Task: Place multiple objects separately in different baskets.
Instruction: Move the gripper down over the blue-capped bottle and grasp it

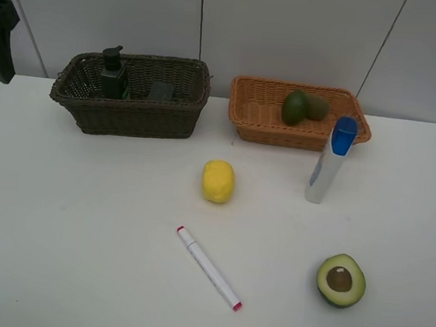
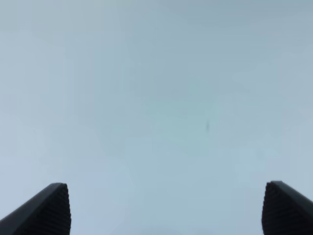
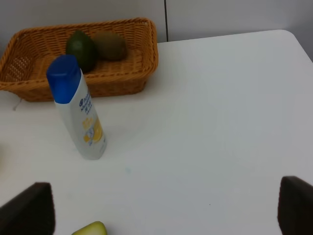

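left hand (image 2: 166,210): released, its two dark ribbed fingertips spread wide with nothing between them; beyond them only a pale blank surface shows.
right hand (image 3: 161,210): released, fingertips far apart and holding nothing, above the white bench (image 3: 220,122).
blue-capped white tube (image 3: 80,115): stands upright on the bench ahead of the right hand; it has a white body with a yellow-orange print and a bright blue cap. It is just in front of the orange-tan basket and apart from it.
orange-tan basket (image 1: 283,131): shallow, rectangular, woven; it stands at the back right of the bench.
whole green avocado (image 1: 294,107): dark green and pear-shaped, inside the orange-tan basket.
brown kiwi (image 1: 317,106): dull brown and oval, in the same basket, touching the avocado.
halved avocado (image 1: 341,280): front right of the bench, cut face up, pale yellow-green flesh around a brown pit.
yellow lemon (image 1: 218,181): near the middle of the bench, on its own.
white marker (image 1: 209,268): lies flat and diagonal in front of the lemon, with pink-red at both ends.
dark brown basket (image 1: 130,116): deeper, at the back left, a narrow gap from the other basket.
dark green pump bottle (image 1: 113,72): upright in the left part of the dark brown basket.
black eraser block (image 1: 161,91): inside the same basket, beside the bottle.
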Motion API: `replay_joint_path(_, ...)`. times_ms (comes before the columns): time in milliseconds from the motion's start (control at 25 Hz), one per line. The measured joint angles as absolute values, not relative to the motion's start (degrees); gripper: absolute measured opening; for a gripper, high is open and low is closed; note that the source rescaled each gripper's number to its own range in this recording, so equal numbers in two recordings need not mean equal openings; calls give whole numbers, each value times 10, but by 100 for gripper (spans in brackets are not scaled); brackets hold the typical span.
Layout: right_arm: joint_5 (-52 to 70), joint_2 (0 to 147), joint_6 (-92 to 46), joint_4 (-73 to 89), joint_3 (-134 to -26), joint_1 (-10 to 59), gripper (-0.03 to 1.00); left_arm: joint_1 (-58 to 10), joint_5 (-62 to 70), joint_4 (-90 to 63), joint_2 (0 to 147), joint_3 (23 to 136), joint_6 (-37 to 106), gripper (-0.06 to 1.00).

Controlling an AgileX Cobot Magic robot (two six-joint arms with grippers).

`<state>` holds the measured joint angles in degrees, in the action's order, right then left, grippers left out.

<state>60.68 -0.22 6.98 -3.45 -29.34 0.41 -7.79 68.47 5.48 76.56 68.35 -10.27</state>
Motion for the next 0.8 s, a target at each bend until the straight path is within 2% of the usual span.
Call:
replay_joint_path(320, 607, -2, 70, -34, -293, 4, 100, -78, 687, 0, 405, 453, -82, 100)
replay_joint_path(600, 607, -2, 70, -34, -293, 4, 100, -78, 688, 0, 118, 382, -15, 100)
replay_joint_path(800, 607, -2, 70, -34, -293, 4, 100, -78, 688, -3, 3, 369, 0, 100)
